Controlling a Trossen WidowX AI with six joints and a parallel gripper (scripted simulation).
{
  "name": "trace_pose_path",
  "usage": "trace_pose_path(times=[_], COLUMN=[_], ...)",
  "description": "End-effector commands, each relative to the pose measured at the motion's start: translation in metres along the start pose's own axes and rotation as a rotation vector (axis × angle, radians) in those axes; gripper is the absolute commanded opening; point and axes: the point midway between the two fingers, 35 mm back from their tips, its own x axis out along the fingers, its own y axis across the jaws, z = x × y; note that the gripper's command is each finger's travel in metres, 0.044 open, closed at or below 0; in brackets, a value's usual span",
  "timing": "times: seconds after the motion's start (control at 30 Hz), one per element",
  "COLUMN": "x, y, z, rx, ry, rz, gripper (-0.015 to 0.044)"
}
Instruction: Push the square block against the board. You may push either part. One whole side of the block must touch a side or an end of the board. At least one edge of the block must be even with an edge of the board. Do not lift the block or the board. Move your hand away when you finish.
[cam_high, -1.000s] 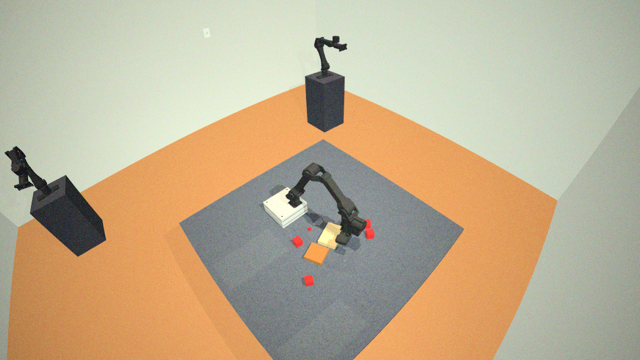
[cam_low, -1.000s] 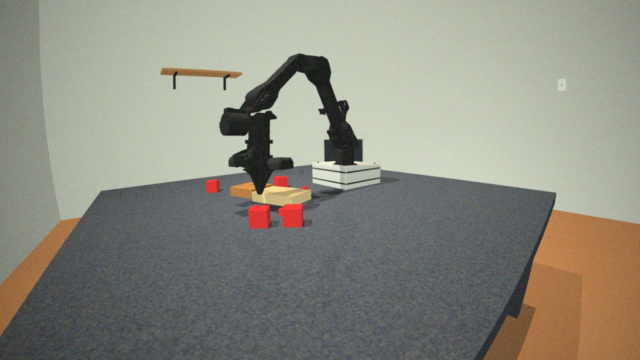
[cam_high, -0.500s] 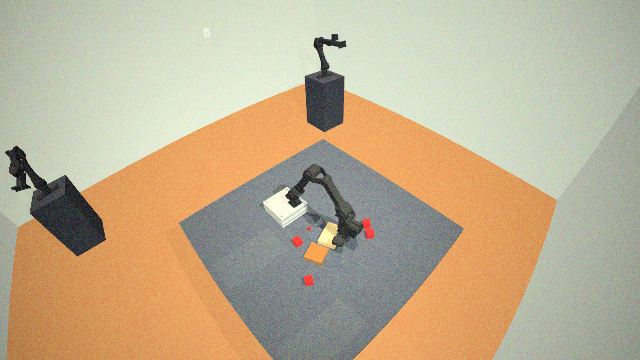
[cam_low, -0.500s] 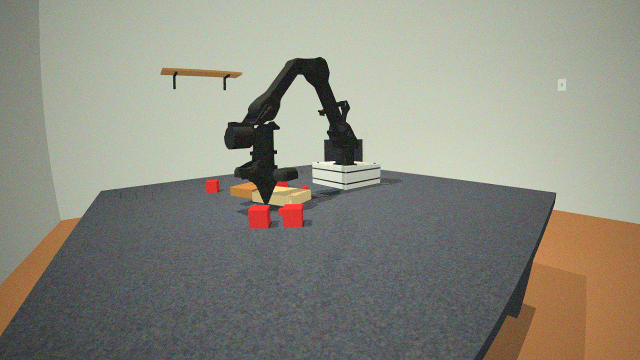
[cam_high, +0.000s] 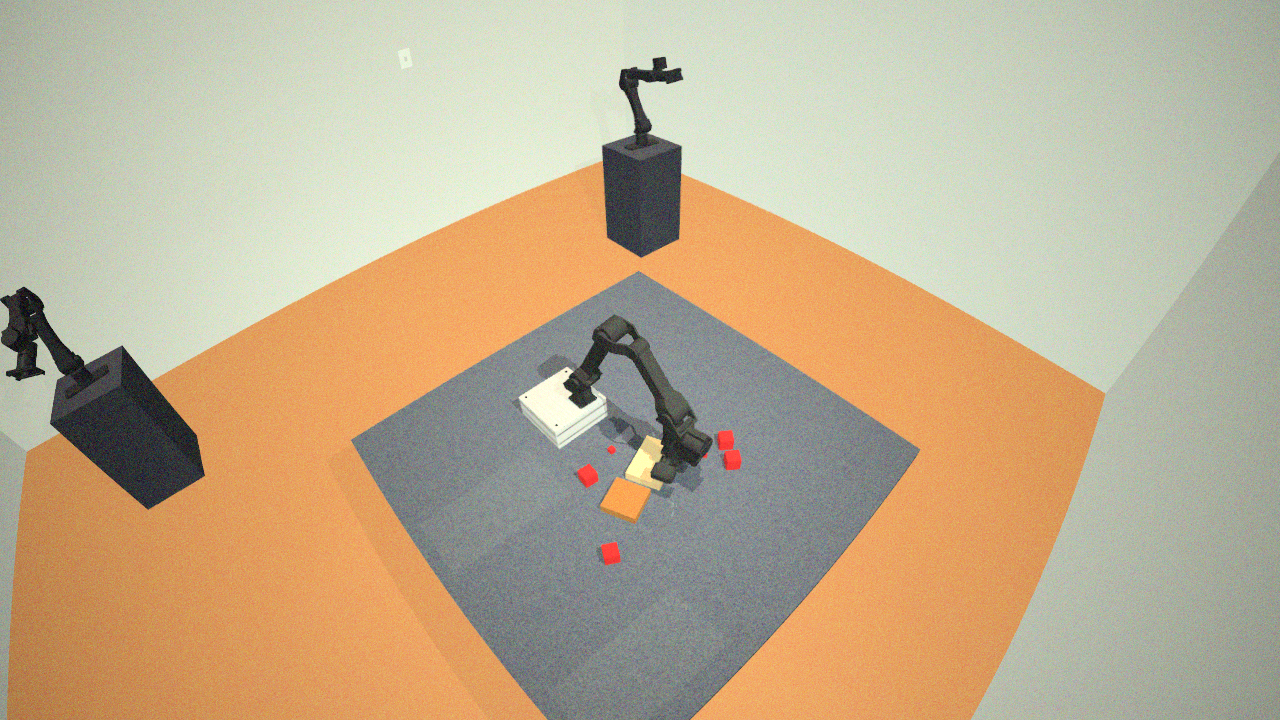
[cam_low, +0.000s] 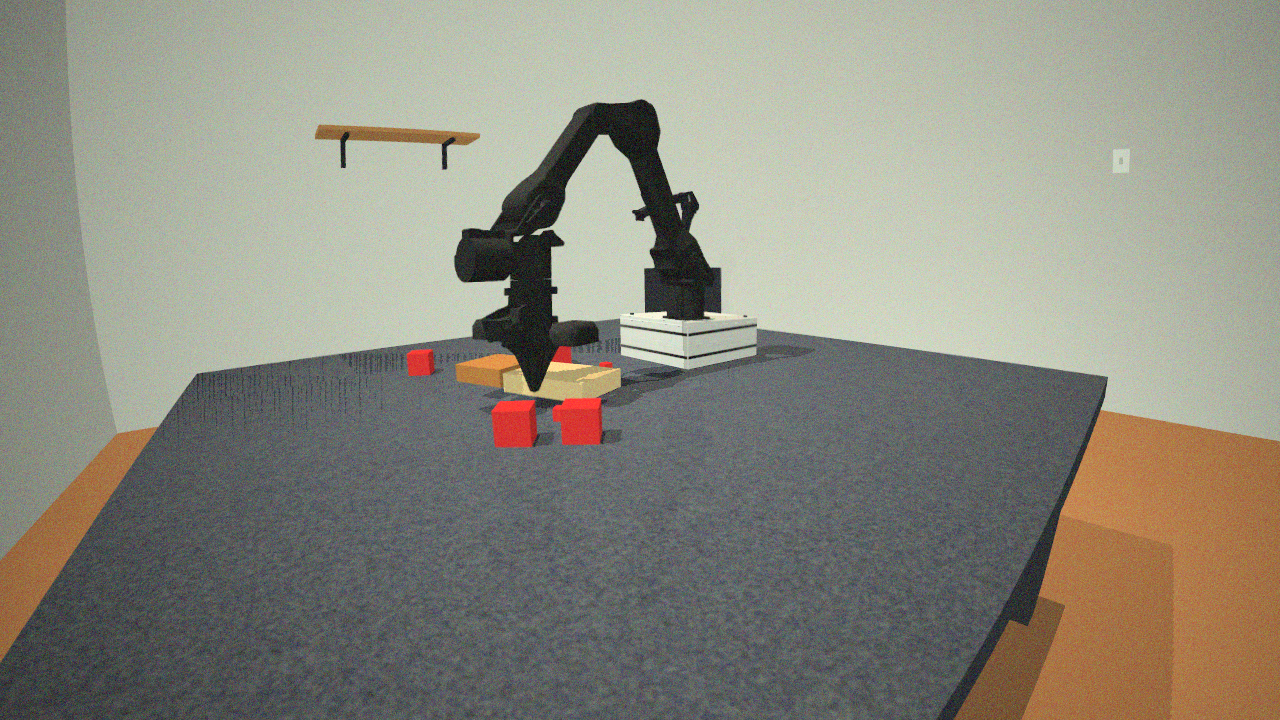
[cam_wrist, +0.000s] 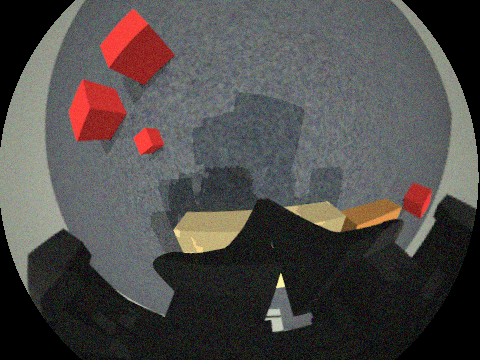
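— Square block (cam_high: 625, 499) (cam_low: 485, 368) (cam_wrist: 374, 214)?
— Flat, beside pale board (cam_high: 644, 462) (cam_low: 561, 379) (cam_wrist: 214, 223); true contact uncertain
— Gripper (cam_high: 663, 476) (cam_low: 535, 388) (cam_wrist: 263, 204)?
— Tips pressed together, nothing pinched, at board's long side
— Technique?
— Keep tips low, nudge gently and squarely, check edges, then withdraw

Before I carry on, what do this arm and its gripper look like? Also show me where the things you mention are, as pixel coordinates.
The arm (cam_high: 651, 367) (cam_low: 646, 170) is matt black, with chunky rounded joints and straight, thick links. The gripper (cam_low: 534, 386) (cam_wrist: 263, 204) is black too; from outside, its fingers taper to a point. A stubby dark piece sticks out on each side. I can make out no markings.
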Motion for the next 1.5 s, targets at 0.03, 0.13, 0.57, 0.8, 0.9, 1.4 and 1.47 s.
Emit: trace_pose_path(times=[0.03,0.13,0.57,0.8,0.9,1.4,1.47], x=[0.004,0.004,0.004,0.004,0.004,0.004,0.004], y=[0.001,0.001,0.001,0.001,0.001,0.001,0.001], z=[-0.014,-0.019,-0.027,-0.027,-0.027,-0.027,-0.027], rx=[0.0,0.0,0.0,0.0,0.0,0.0,0.0], ry=[0.024,0.024,0.025,0.025,0.025,0.025,0.025], rz=[0.004,0.004,0.004,0.004,0.004,0.004,0.004], gripper=[0.0,0.0,0.0,0.0,0.0,0.0,0.0])
